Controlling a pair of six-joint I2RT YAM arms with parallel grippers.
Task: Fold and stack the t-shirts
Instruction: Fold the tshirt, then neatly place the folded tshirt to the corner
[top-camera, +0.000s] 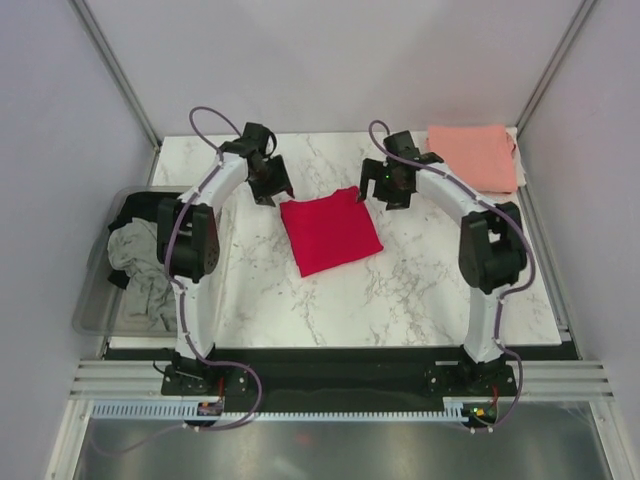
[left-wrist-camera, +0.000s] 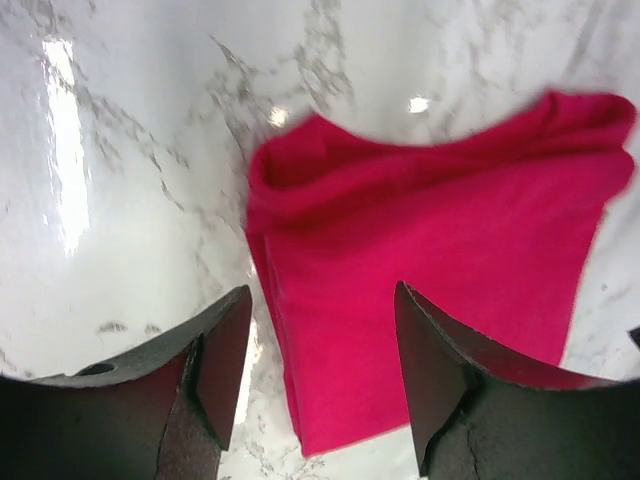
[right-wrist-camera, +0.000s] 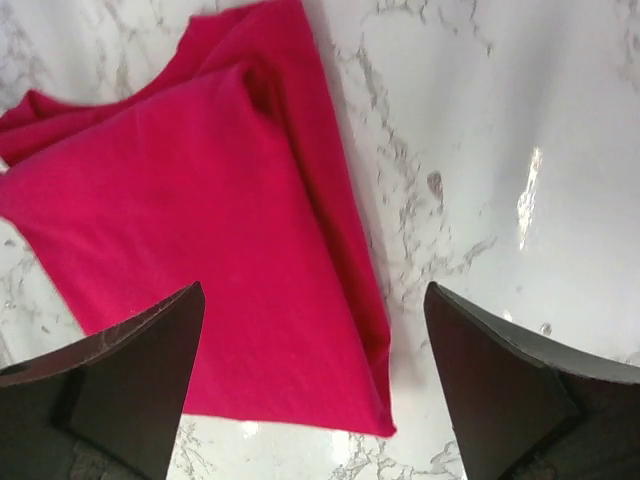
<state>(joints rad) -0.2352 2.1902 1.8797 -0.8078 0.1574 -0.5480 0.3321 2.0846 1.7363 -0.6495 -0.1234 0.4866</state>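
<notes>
The crimson red t-shirt (top-camera: 330, 232) lies folded into a rough square in the middle of the marble table. It shows in the left wrist view (left-wrist-camera: 440, 270) and in the right wrist view (right-wrist-camera: 200, 230). My left gripper (top-camera: 272, 190) is open and empty, above the shirt's far left corner. My right gripper (top-camera: 385, 192) is open and empty, above the shirt's far right corner. The salmon pink t-shirt (top-camera: 472, 155) lies folded at the far right corner. The grey t-shirt (top-camera: 140, 270) and the black t-shirt (top-camera: 160, 212) lie crumpled in the bin.
A clear plastic bin (top-camera: 95, 300) stands on the table's left side. The marble table (top-camera: 420, 290) is walled by grey panels on three sides. A black strip and a metal rail run along the near edge by the arm bases.
</notes>
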